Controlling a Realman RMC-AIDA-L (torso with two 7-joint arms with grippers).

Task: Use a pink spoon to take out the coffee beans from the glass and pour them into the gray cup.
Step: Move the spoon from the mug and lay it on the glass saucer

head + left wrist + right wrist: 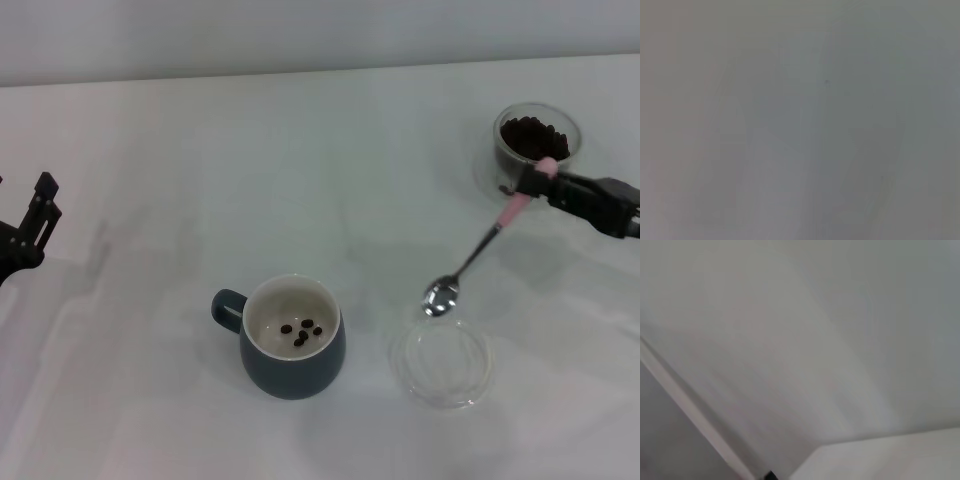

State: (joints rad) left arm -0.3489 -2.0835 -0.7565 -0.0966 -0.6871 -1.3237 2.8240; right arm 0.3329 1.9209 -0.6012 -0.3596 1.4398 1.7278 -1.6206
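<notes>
White tabletop (300, 150) fills the scene, and over it the pink spoon (478, 254) hangs tilted, its pale pink handle end clamped in the right gripper (542, 178) and its shiny metal bowl angled down, apparently empty, just above the far rim of a flat clear glass saucer (442, 362). Right behind the gripper stands the glass (537, 140), holding a dark heap of coffee beans (535, 137). Well to the left of the saucer sits the gray cup (290, 337), slate outside and cream inside, loop handle pointing left, with a few beans on its bottom. Nothing lies between spoon and cup. At the far left edge the left gripper (38, 215) hovers apart from everything; it is partly open
</notes>
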